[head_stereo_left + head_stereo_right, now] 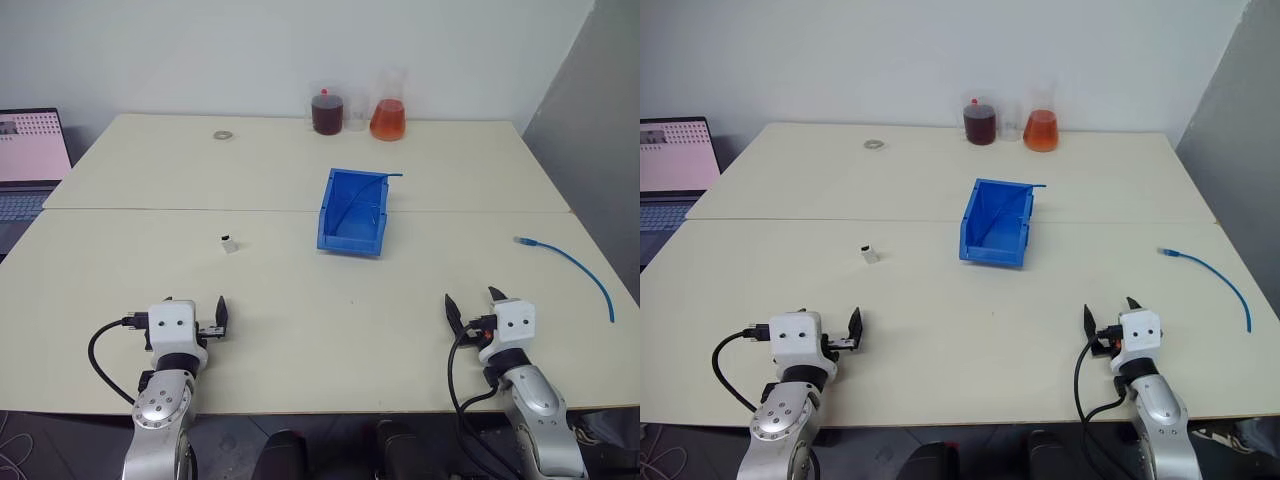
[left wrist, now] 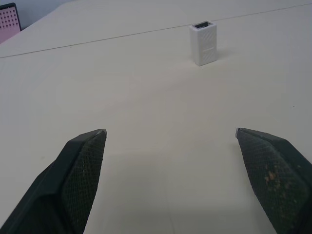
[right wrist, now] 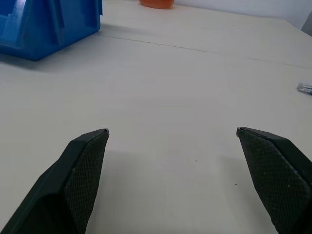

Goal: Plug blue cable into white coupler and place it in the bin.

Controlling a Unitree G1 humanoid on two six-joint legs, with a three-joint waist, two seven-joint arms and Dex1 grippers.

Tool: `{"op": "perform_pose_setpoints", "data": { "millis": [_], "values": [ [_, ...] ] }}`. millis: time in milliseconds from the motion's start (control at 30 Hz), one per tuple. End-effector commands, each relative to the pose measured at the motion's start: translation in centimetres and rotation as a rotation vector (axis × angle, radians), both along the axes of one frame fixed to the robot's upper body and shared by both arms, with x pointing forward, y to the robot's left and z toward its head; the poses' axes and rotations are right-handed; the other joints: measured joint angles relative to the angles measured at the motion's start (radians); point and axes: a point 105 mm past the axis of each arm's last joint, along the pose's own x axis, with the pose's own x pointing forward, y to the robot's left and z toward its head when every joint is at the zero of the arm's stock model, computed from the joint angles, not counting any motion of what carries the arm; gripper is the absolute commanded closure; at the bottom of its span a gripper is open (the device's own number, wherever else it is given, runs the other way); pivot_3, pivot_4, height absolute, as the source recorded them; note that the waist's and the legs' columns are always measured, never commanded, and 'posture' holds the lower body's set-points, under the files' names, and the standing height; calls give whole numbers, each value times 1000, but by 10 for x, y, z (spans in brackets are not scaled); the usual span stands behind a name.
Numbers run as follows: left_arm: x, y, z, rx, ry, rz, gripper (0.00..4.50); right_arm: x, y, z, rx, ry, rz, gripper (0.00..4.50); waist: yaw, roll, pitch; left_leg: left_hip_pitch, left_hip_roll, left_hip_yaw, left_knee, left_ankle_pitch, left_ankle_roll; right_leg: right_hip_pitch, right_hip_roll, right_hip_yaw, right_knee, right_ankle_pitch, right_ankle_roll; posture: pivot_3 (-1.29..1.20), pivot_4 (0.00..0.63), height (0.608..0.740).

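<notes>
My left gripper (image 1: 194, 312) and right gripper (image 1: 474, 304), jaws apart, empty. Coupler (image 1: 229, 243): light, rigid; pinch its sides. Cable (image 1: 570, 265), far right: limp; grasp behind plug. Bin (image 1: 354, 210) centre.

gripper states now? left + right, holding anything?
Left end effector: open, holding nothing.
Right end effector: open, holding nothing.

The blue bin (image 1: 353, 212) sits upright in the middle of the table ahead of me, its cut-down front facing me, a blue cable inside with one end sticking out over the right rim. The white coupler (image 1: 230, 244) stands alone on the tabletop to its left, dark opening up. The other blue cable (image 1: 570, 268) lies loose in a curve far to my right, well apart from both, its clear plug pointing toward the bin.
</notes>
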Motion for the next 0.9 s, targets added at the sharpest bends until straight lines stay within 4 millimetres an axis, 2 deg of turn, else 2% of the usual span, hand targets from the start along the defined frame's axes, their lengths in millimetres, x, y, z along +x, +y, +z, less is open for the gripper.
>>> {"op": "perform_pose_setpoints", "data": {
  "millis": [33, 267, 567, 767, 900],
  "values": [
    [0, -8, 15, 44, -37, -47, 0, 1, -2, 13, -7, -60, 8, 25, 0, 0, 0, 0, 0, 0, 0, 0, 0, 0, 0, 0, 0, 0, 0, 0, 150, 740],
    [-1, -10, 9, 31, -9, -59, 0, -2, 0, 9, -16, -53, 15, 25, 0, 0, 0, 0, 0, 0, 0, 0, 0, 0, 0, 0, 0, 0, 0, 0, 150, 740],
    [-1, -11, 12, 46, -35, -99, 0, -1, 2, 9, -19, -53, 26, 25, 0, 0, 0, 0, 0, 0, 0, 0, 0, 0, 0, 0, 0, 0, 0, 0, 150, 740],
    [-4, -19, 20, -46, -80, -199, 0, -3, 4, 9, -19, -51, 31, 25, 0, 0, 0, 0, 0, 0, 0, 0, 0, 0, 0, 0, 0, 0, 0, 0, 150, 740],
    [-7, -21, 17, -62, -66, -251, 0, -3, 5, 8, -19, -50, 30, 25, 0, 0, 0, 0, 0, 0, 0, 0, 0, 0, 0, 0, 0, 0, 0, 0, 150, 740]
  ]
}}
